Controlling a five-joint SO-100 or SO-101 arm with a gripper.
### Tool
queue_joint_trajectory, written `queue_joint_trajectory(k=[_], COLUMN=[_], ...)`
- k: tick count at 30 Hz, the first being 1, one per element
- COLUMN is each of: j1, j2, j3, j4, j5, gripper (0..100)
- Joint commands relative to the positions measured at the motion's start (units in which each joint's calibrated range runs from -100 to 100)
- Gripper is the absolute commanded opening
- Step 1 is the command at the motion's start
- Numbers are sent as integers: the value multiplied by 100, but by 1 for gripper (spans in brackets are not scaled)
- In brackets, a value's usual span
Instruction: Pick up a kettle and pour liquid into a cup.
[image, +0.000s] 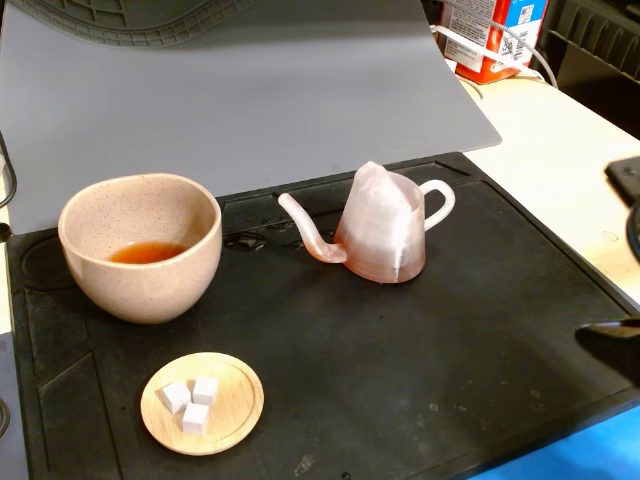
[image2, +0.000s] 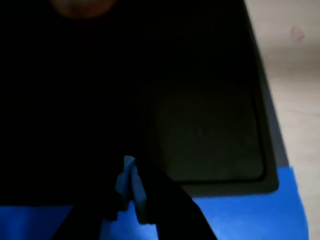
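The pinkish-white ridged kettle (image: 380, 235) stands upright on the black mat (image: 450, 360), spout pointing left toward the cup. The beige speckled cup (image: 140, 245) stands at the mat's left and holds a little reddish-brown liquid (image: 147, 252). My gripper (image: 607, 333) shows only as a dark tip at the right edge of the fixed view, well right of the kettle and apart from it. In the wrist view my gripper (image2: 131, 182) looks shut and empty, its fingers meeting over the mat's front edge. A pink blur at the top edge (image2: 82, 5) may be the kettle.
A round wooden dish (image: 203, 403) with three white cubes lies in front of the cup. A grey sheet (image: 250, 90) rises behind the mat. A red and white carton (image: 495, 35) stands at the back right. Blue surface (image2: 240, 220) borders the mat's front.
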Motion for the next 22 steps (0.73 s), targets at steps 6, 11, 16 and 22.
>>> queue_joint_trajectory(k=[6, 11, 16, 22], j1=[-94, -64, -87, -87], j2=[-481, -592, -592, -592], j3=[19, 19, 19, 19], j4=[2450, 2631, 2640, 2640], j5=[-17, -12, 19, 25], gripper=[0, 0, 0, 0])
